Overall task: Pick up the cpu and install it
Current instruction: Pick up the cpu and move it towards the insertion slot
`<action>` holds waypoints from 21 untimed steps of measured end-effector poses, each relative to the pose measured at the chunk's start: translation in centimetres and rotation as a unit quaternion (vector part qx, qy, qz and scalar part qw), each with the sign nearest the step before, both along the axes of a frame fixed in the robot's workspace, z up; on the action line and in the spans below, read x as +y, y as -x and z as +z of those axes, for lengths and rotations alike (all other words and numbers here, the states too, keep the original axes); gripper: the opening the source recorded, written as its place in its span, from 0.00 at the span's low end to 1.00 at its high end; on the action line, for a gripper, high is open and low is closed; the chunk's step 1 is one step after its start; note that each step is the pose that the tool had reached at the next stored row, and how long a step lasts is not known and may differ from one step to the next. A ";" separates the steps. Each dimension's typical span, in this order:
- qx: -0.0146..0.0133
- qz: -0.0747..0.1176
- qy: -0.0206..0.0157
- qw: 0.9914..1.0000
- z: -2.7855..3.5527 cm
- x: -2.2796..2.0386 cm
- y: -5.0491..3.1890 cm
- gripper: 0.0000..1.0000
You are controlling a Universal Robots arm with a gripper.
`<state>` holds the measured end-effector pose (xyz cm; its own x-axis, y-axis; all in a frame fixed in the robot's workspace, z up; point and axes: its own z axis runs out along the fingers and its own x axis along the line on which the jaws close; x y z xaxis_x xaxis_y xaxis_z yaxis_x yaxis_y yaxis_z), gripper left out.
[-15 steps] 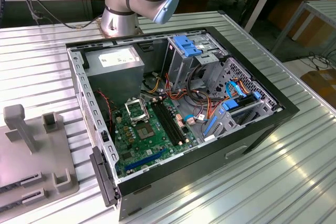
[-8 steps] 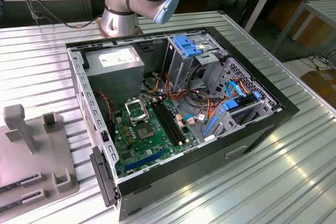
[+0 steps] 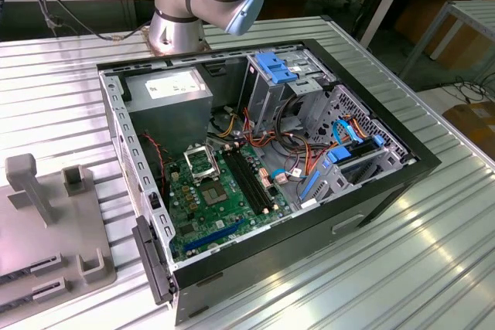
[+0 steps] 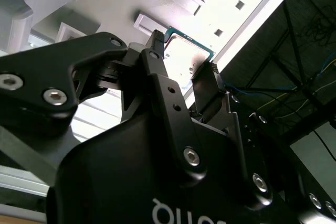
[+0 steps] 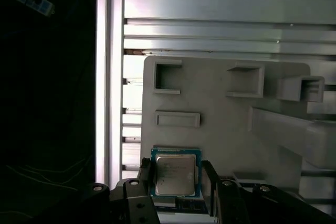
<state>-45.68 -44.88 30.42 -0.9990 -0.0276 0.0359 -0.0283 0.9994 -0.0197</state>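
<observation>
In both wrist views the cpu [image 5: 176, 176] [image 4: 185, 56], a small square chip with a pale metal face and green rim, sits between my gripper's two black fingers [image 5: 210, 181]. The gripper [image 5: 177, 178] [image 4: 184, 60] is shut on its opposite edges, above the grey fixture plate [image 5: 220, 124]. In the exterior view the open computer case [image 3: 387, 191] lies on the table. The black square socket with its metal frame [image 3: 199, 161] is on the green motherboard [image 3: 193, 214] inside. The arm's base [image 3: 178, 28] stands behind the case.
The grey fixture plate [image 3: 46, 222] with upright posts and slots lies at the exterior view's left, near the table edge. Inside the case are a power supply [image 3: 174, 90], blue drive brackets [image 3: 274, 67], cable bundles [image 3: 309, 152] and memory slots [image 3: 251, 183].
</observation>
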 end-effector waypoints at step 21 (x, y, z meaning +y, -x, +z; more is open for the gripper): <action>0.001 0.000 0.000 1.000 0.92 0.00 0.00 0.47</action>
<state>-45.69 -44.88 31.34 -0.9989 -0.0276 0.0382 -0.0283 0.9994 -0.0196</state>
